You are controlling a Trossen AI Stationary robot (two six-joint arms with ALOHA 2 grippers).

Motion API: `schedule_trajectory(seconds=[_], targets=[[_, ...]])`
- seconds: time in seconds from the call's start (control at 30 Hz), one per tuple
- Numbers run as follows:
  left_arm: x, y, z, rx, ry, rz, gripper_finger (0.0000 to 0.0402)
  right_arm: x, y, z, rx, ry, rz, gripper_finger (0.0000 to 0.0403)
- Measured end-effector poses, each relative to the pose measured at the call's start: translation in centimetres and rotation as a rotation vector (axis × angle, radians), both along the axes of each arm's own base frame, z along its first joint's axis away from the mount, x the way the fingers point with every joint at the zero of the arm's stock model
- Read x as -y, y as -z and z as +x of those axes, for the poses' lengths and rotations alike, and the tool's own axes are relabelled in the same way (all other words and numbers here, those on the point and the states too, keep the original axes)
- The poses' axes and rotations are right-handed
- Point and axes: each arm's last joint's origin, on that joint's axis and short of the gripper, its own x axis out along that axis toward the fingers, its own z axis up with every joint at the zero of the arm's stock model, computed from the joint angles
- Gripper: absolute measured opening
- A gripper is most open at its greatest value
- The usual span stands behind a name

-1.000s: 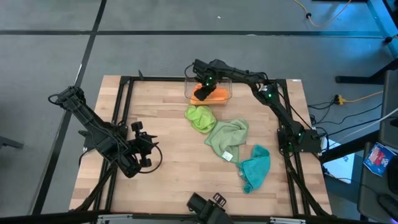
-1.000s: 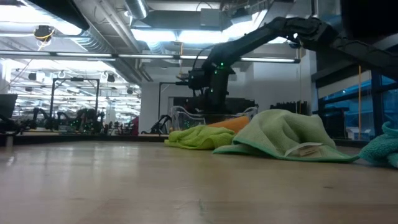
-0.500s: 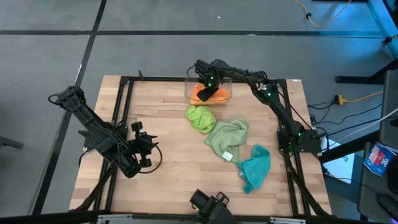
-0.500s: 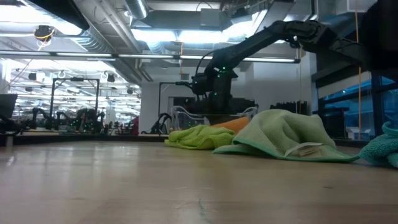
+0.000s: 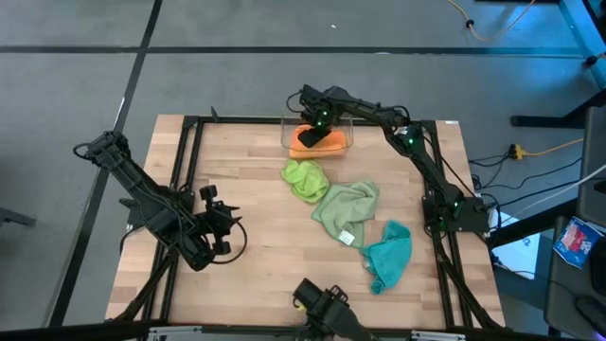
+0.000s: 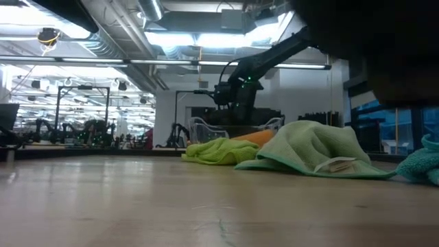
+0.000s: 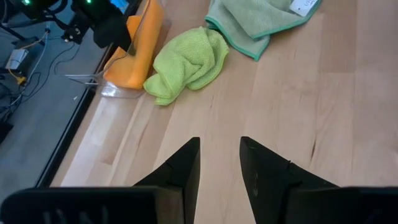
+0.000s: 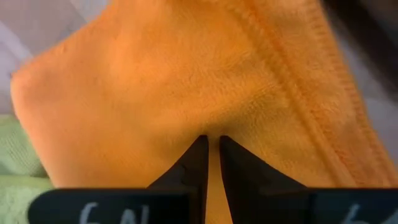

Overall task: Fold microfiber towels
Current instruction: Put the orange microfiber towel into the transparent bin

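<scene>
Pinching a fold of the orange towel (image 8: 186, 81), the right gripper (image 8: 210, 144) has its fingers nearly pressed together, cloth bunched between the tips. That towel sits in the clear bin (image 5: 343, 142) at the table's far edge, so it must come toward the near side to reach open wood. The lime (image 5: 304, 178), sage (image 5: 343, 208) and teal (image 5: 388, 256) towels lie crumpled nearer. The left gripper (image 7: 219, 163), fingers spread, waits well apart at near left.
</scene>
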Motion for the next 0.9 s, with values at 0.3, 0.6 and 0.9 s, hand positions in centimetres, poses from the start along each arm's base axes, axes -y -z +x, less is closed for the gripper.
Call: schedule_trajectory(seconds=[0.3, 0.6, 0.9], targets=[[0.0, 0.0, 0.0, 0.0, 0.0, 0.001, 0.0105, 1.7, 2.7, -0.7, 0.055, 0.062, 0.145, 0.0045], [0.0, 0.0, 0.0, 0.005, -0.002, 0.008, 0.0105, 2.5, 1.8, 0.2, 0.078, 0.104, 0.026, 0.0044], [0.0, 0.0, 0.0, 0.005, -0.001, 0.007, 0.0105, 2.6, 1.7, 0.0, 0.038, 0.127, -0.02, 0.0044]])
